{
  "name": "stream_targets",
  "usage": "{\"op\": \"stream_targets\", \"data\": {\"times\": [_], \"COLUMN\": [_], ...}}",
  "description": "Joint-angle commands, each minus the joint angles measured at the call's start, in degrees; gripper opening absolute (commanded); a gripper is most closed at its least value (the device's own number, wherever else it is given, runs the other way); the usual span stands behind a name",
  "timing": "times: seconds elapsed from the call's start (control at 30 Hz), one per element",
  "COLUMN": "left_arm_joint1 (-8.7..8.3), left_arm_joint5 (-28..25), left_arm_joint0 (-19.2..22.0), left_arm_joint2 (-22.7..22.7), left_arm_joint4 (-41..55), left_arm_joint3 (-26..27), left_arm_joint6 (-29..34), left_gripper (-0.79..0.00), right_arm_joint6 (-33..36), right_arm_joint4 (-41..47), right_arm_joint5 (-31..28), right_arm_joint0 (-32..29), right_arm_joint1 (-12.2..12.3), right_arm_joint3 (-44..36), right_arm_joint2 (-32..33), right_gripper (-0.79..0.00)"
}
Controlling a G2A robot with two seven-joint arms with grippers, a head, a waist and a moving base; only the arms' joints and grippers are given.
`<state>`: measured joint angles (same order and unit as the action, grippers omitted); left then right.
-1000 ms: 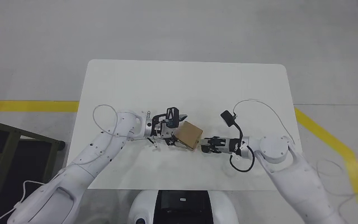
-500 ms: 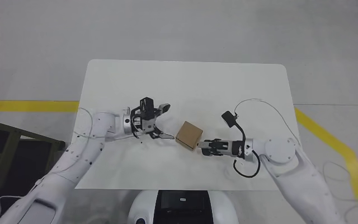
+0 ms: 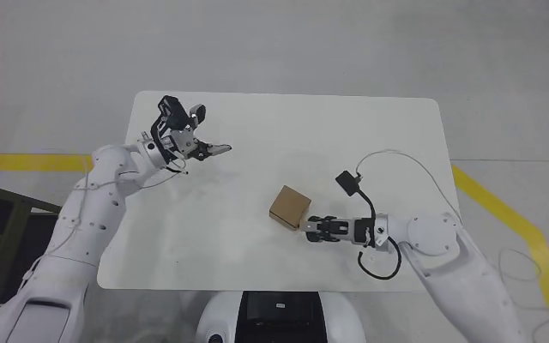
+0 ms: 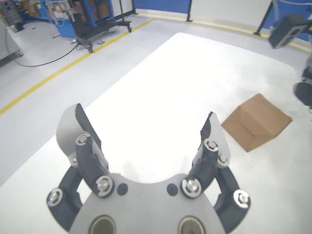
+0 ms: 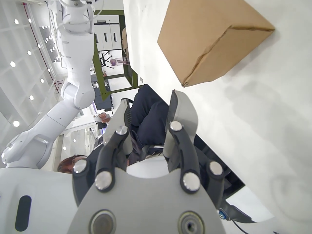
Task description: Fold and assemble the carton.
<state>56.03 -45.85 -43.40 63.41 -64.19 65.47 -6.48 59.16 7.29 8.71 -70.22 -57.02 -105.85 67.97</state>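
We see a white rectangular table (image 3: 343,137) on a pale grey floor (image 3: 283,43) crossed by a yellow line (image 3: 51,161); the left wrist view shows blue shelving racks (image 4: 61,5) in the room behind. Over the table's far left part hangs the left gripper (image 4: 145,113), fingers spread wide and holding nothing. The small brown cardboard carton (image 3: 290,207) sits closed near the table's middle, toward the near edge, its inside hidden from us. Just to its right lies the right gripper (image 5: 149,98), fingers partly apart and empty, close to the carton's corner but not touching it.
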Motion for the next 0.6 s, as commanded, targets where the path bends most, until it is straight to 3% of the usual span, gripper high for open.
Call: {"op": "stream_targets", "data": {"times": [0.0, 0.2, 0.43, 0.57], "left_arm_joint1": [-0.10, -0.31, -0.31, -0.31], "left_arm_joint5": [1.64, 2.55, 2.55, 2.55], "left_arm_joint0": [0.34, 0.38, 0.38, 0.38], "left_arm_joint2": [1.20, 3.23, 3.23, 3.23], "left_arm_joint4": [2.74, 5.56, 5.56, 5.56], "left_arm_joint3": [-0.55, -1.72, -1.72, -1.72], "left_arm_joint6": [2.46, 3.40, 3.40, 3.40], "left_gripper": [0.000, 0.000, 0.000, 0.000], "right_arm_joint6": [0.23, 1.02, 0.97, 0.35], "right_arm_joint4": [-0.09, -0.46, -1.53, -3.35], "right_arm_joint5": [-0.08, -0.18, 0.06, 0.91], "right_arm_joint0": [-0.02, 0.18, 1.18, 2.39], "right_arm_joint1": [0.02, 0.00, -0.23, -0.55], "right_arm_joint3": [-0.66, -2.32, -3.38, -3.31], "right_arm_joint2": [-0.25, -1.50, -3.78, -6.11], "right_gripper": [-0.483, -0.474, -0.397, -0.139]}}
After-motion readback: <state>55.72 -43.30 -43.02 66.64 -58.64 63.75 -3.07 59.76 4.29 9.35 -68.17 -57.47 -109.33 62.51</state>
